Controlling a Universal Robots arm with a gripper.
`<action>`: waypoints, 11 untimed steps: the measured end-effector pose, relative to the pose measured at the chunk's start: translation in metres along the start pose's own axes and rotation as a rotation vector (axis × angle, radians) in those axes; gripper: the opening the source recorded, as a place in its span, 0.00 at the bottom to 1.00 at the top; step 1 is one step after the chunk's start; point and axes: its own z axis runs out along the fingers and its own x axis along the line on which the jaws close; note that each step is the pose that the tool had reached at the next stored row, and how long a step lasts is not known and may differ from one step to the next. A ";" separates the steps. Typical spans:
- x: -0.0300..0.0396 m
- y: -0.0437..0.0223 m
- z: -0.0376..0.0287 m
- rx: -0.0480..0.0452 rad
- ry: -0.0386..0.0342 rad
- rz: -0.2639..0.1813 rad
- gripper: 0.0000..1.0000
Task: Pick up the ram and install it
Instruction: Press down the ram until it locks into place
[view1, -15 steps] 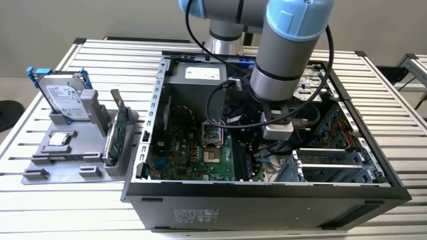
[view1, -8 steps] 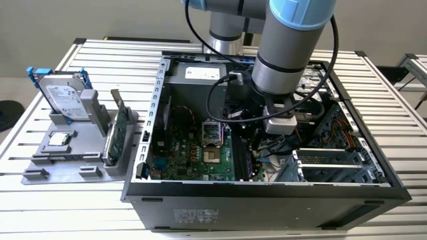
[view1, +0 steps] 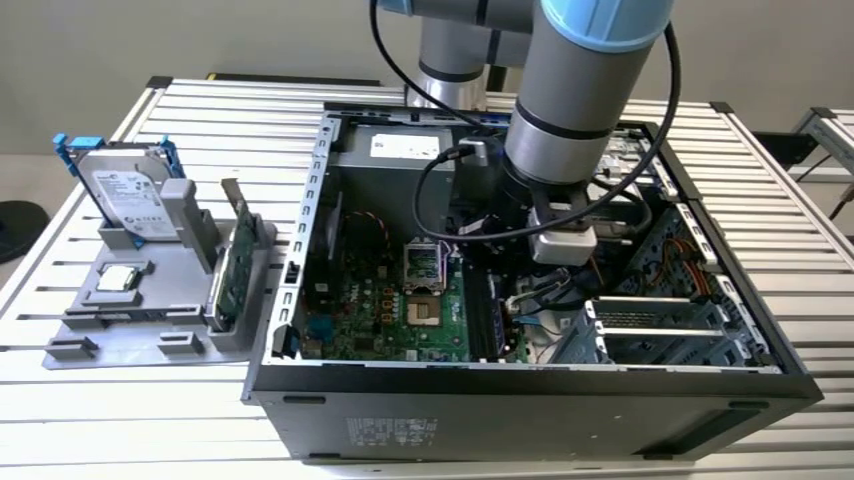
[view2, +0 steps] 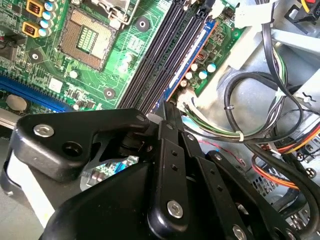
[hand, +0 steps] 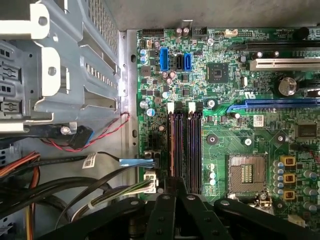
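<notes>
Install step under way, I'd say: the gripper (hand: 176, 192) hangs right over the memory slots (hand: 186, 150), fingers pinched narrow on a thin dark sliver, seemingly the ram (view2: 166, 107), edge-on just above the slots' near end. Seating it calls for lining it up squarely along one slot.

Tool (view2: 167, 117): matt black plastic links, bright metal screws. Motherboard (hand: 225, 95): glossy green laminate. Computer case (view1: 534, 400): matt dark painted metal. Desk (view1: 160, 420): ribbed pale metal slats. Drive cage (hand: 75, 60): bare grey steel.
</notes>
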 end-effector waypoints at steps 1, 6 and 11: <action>0.0000 0.0000 -0.0005 0.0000 0.0000 0.000 0.00; 0.0000 0.0002 -0.0030 -0.0001 0.0000 0.000 0.00; -0.0001 0.0003 -0.0054 0.0000 0.0000 0.000 0.00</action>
